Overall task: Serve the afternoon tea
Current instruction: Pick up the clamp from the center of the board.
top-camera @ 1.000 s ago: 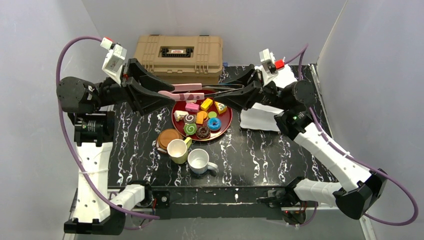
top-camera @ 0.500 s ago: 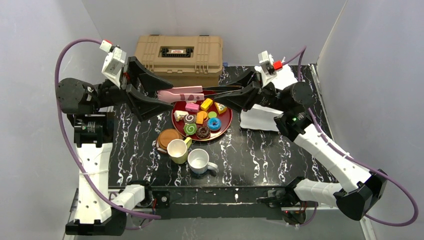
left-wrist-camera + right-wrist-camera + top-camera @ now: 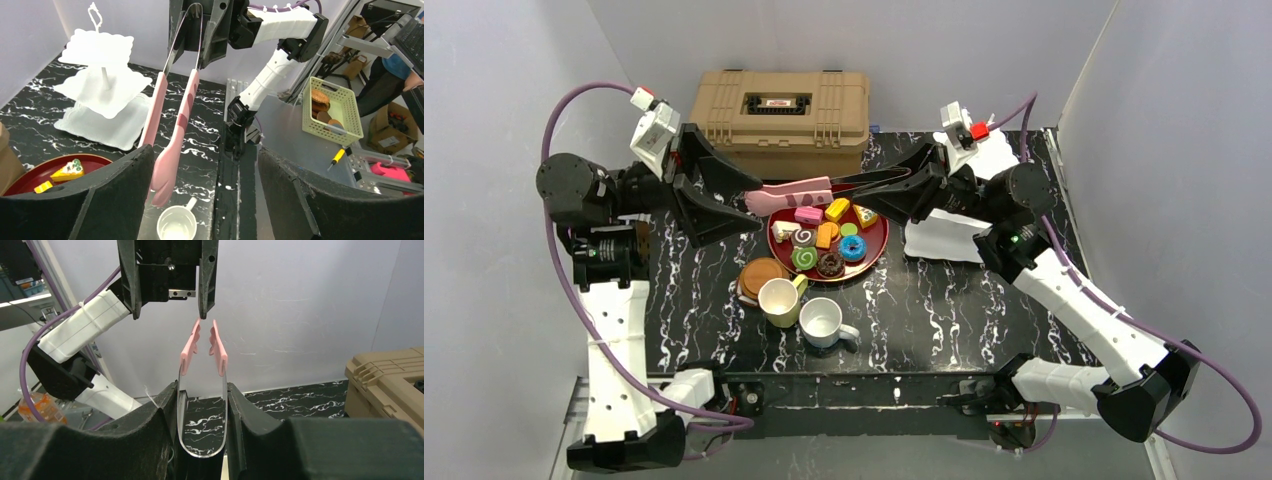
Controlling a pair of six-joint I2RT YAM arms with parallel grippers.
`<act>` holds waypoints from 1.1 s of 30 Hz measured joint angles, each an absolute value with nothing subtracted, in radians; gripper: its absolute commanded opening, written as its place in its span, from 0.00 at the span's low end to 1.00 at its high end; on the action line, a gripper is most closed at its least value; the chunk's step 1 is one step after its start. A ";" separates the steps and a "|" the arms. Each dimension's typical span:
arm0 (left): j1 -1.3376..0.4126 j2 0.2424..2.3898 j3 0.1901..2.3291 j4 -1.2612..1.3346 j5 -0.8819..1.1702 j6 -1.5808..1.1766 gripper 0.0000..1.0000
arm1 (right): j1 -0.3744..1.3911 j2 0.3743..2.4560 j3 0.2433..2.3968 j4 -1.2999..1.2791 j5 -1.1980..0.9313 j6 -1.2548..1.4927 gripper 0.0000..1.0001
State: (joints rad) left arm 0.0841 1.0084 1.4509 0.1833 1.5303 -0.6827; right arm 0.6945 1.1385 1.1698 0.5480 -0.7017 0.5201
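From above, the right gripper [image 3: 874, 192] clamps the metal tongs [image 3: 796, 190] over the red plate [image 3: 880, 240] of pastries [image 3: 806, 258]. The yellow mug [image 3: 778, 300], white mug [image 3: 822, 322] and coasters [image 3: 762, 274] sit just nearer. The left wrist shows the left gripper [image 3: 202, 150] spread wide around the pink tips, while the right wrist shows the tongs' bend pinched between the fingers [image 3: 162, 420].

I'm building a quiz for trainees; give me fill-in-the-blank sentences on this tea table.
The right gripper is shut on the ___.
The left gripper is ___, not shut.
The pastries lie on a ___ plate.
The coasters lie beside the pale ___ mug.
Missing: tongs; open; red; yellow.
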 measured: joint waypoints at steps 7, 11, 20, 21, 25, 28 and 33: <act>0.089 0.993 1.352 0.191 1.545 -0.696 0.63 | 0.694 1.139 1.176 0.554 -0.702 0.532 0.40; 0.089 0.992 1.276 0.182 1.554 -0.695 0.53 | 0.694 1.139 1.178 0.559 -0.693 0.544 0.40; 0.090 0.997 1.288 0.179 1.555 -0.692 0.09 | 0.694 1.140 1.178 0.583 -0.691 0.573 0.41; 0.090 0.997 1.291 0.179 1.555 -0.690 0.04 | 0.694 1.141 1.178 0.586 -0.692 0.577 0.41; 0.089 0.993 1.300 0.183 1.557 -0.686 0.00 | 0.688 1.143 1.178 0.589 -0.686 0.580 0.43; 0.090 0.988 1.310 0.184 1.557 -0.684 0.00 | 0.687 1.145 1.178 0.592 -0.687 0.590 0.57; 0.089 0.981 1.314 0.184 1.557 -0.680 0.00 | 0.686 1.145 1.176 0.561 -0.684 0.576 0.79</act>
State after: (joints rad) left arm 0.0887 0.9806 1.3136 0.1844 1.5570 -0.6800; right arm 0.6857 1.1450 1.1755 0.5606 -0.6838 0.5762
